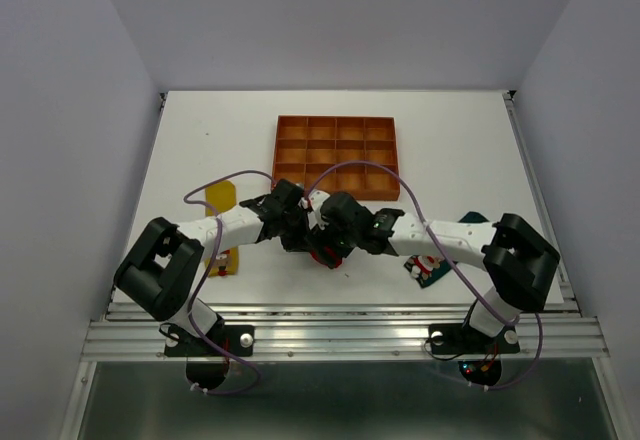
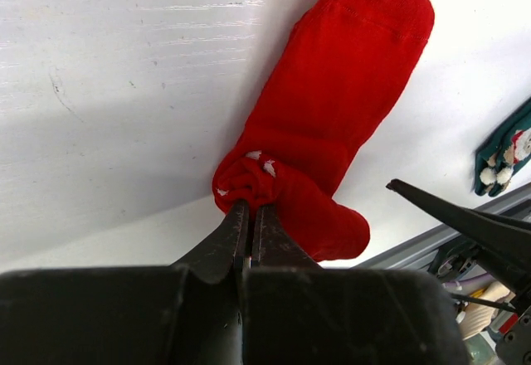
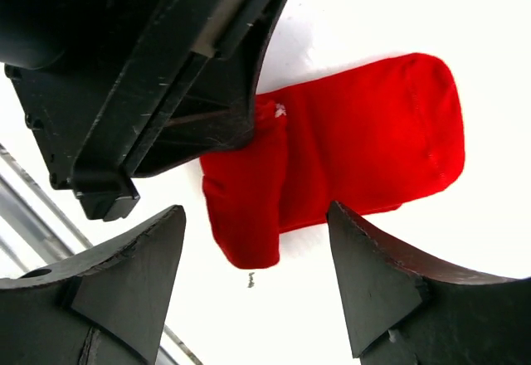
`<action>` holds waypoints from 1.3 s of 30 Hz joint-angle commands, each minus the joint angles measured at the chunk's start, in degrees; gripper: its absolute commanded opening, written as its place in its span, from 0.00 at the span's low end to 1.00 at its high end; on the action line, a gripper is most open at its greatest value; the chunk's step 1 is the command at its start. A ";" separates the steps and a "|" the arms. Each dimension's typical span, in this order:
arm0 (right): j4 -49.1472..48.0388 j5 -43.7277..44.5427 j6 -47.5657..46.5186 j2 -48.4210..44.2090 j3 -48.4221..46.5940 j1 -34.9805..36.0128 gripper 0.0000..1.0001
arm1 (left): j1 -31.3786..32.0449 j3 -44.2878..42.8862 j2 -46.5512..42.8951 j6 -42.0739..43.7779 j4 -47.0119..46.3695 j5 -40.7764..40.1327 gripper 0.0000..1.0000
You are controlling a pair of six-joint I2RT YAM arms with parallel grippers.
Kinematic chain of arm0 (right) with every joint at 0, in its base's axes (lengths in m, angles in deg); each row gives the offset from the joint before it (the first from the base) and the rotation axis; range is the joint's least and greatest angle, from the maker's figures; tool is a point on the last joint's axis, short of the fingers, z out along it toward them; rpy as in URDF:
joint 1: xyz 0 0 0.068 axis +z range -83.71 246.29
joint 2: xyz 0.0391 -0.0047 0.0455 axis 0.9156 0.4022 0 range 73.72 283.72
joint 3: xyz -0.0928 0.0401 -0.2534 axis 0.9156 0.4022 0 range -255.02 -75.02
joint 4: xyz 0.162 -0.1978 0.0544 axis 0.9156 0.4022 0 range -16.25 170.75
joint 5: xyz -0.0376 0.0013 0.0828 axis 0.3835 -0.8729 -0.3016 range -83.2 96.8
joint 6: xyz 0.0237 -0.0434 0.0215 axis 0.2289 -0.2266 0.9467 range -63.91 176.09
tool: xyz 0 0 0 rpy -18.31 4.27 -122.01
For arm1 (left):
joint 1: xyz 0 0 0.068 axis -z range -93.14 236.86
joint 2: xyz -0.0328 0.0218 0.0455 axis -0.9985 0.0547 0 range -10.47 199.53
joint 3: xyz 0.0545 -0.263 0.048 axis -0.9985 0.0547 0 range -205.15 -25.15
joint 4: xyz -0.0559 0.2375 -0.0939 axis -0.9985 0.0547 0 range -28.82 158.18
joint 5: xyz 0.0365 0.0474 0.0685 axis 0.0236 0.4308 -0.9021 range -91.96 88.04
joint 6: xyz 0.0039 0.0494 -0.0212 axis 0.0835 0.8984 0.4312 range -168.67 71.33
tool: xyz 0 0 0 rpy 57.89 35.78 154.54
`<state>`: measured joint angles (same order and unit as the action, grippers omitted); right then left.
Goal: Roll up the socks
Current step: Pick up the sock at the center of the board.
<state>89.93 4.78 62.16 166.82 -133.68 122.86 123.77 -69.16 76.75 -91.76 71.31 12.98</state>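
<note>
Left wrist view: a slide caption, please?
Left gripper, shut, pinches the rolled end of a red sock on the white table.

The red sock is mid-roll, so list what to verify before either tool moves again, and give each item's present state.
1. Left tool shut on the rolled end of the red sock: ok.
2. Right tool open above that sock: ok.
3. Right tool touching the sock: cannot tell.
4. Roll finished: not ok; only one end is bunched, and the rest lies flat.
5. Teal sock and yellow sock lying apart from the red one: ok.
</note>
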 commanded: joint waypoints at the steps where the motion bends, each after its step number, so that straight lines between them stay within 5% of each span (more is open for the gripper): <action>1: -0.10 6.06 -4.22 -1.87 0.21 3.45 0.74 | 0.45 -0.29 1.72 1.61 4.55 -2.81 0.00; 34: 2.01 15.64 -6.51 5.69 0.12 9.43 0.62 | 0.80 -0.46 2.43 1.26 4.81 -2.28 0.00; 39: 1.83 16.86 -6.50 7.88 0.03 9.43 0.46 | 0.80 -0.64 2.43 1.43 4.64 -1.85 0.00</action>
<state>90.96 19.16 55.40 170.97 -133.17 132.22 123.70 -69.58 77.54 -92.15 71.42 13.63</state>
